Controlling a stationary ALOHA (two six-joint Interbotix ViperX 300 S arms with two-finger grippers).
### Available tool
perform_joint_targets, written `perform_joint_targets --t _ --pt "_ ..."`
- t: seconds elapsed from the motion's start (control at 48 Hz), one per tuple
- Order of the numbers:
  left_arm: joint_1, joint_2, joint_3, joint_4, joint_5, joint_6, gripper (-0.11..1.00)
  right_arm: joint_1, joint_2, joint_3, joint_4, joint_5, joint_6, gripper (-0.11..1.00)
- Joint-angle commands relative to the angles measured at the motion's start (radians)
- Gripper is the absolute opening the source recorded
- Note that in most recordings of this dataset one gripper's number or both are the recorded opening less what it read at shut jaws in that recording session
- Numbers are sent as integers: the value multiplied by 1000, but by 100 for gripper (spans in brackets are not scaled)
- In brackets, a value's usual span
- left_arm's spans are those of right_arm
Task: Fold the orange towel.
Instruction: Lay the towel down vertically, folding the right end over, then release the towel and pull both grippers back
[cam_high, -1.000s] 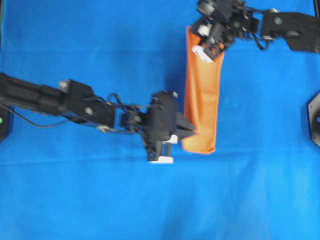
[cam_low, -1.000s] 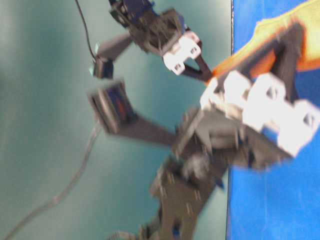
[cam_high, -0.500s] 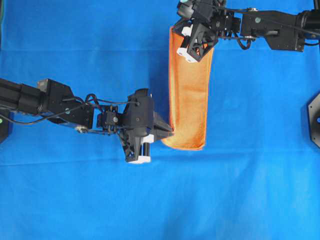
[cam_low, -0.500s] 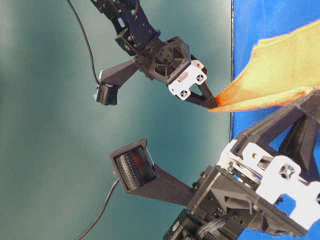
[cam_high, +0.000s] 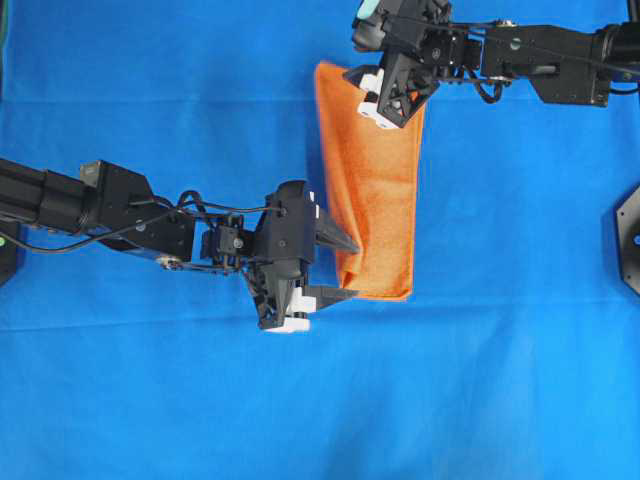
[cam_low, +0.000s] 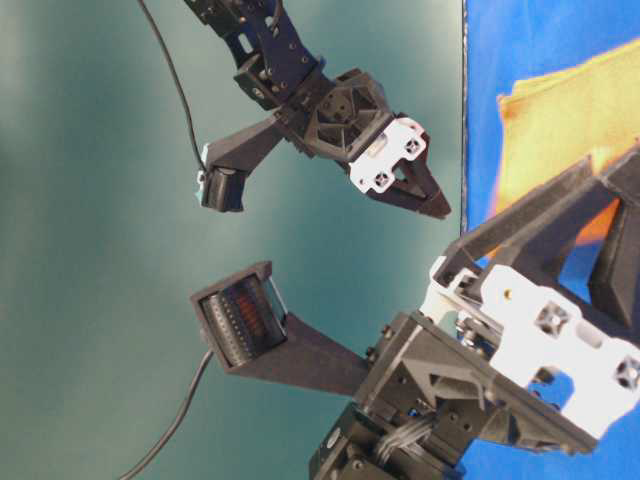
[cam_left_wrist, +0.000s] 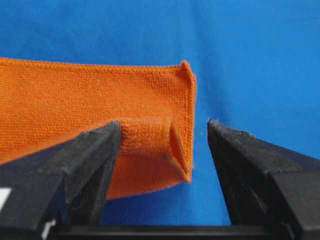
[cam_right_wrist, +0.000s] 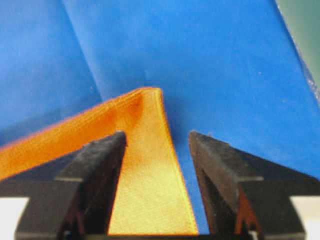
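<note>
**Both grippers parted at the two ends of the orange towel (cam_high: 375, 200), which lies as a long doubled strip on the blue table cover (cam_high: 150, 400), nearer its far edge than its near one.**

The left gripper (cam_high: 340, 268) reaches in level from the left edge, its spread jaws bracketing the towel's near-left corner, where a small curl of cloth (cam_left_wrist: 150, 137) stands up just beside one finger (cam_left_wrist: 90, 160). The right gripper (cam_high: 385, 95) comes from the far-right corner, angled down over the strip's far end, jaws likewise apart with nothing held. Risk, as a judgement: the curled corner may snag on a withdrawing finger and drag the layers askew, or spring back and loosen the fold; the far corner (cam_right_wrist: 147, 100), lying between the right jaws, could be dragged likewise.
</note>
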Motion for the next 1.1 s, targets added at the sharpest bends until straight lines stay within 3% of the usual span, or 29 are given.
perform_joint_targets --t 0.0,0.271,0.375,0.625,0.917,1.084 --pt "6 -49 -9 3 21 2 62 0 -34 -9 -5 -2 -6 57" --pt "29 -273 41 8 233 8 63 15 -164 48 -5 8 -9 53" --pt "51 -371 89 8 256 8 62 38 -245 106 -5 8 2 53" --pt "152 -548 272 9 149 6 62 127 -485 308 37 -38 32 53" --pt "236 -724 463 9 8 6 62 212 -746 514 78 -141 117 53" --pt "244 -739 479 8 -5 5 62 212 -778 555 81 -179 130 53"
